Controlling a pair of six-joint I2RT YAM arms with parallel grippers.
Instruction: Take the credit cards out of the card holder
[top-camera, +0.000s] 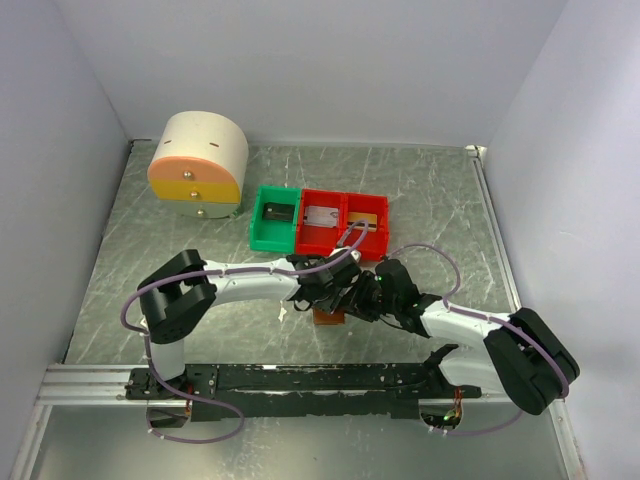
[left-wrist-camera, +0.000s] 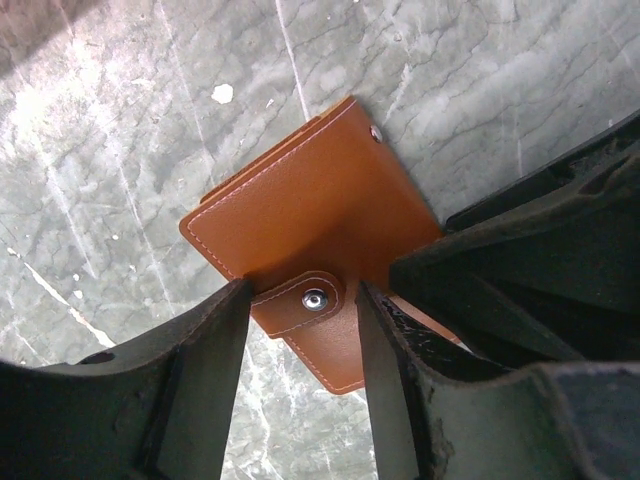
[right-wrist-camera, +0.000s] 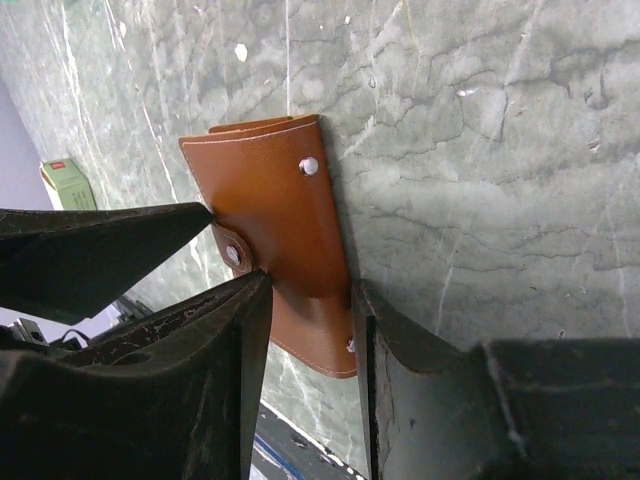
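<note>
Card holder (left-wrist-camera: 300, 200) lies closed on the marbled table (top-camera: 150, 250), just past the arm bases, with its snap tab (left-wrist-camera: 305, 300) fastened. Left gripper (left-wrist-camera: 300, 292) straddles that tab, a finger close on either side; I cannot tell whether they pinch it. Right gripper (right-wrist-camera: 310, 290) straddles the holder's near end. Farther back stand a green bin (top-camera: 258, 225), two red bins (top-camera: 303, 235) and a rounded drawer unit (top-camera: 205, 150).
</note>
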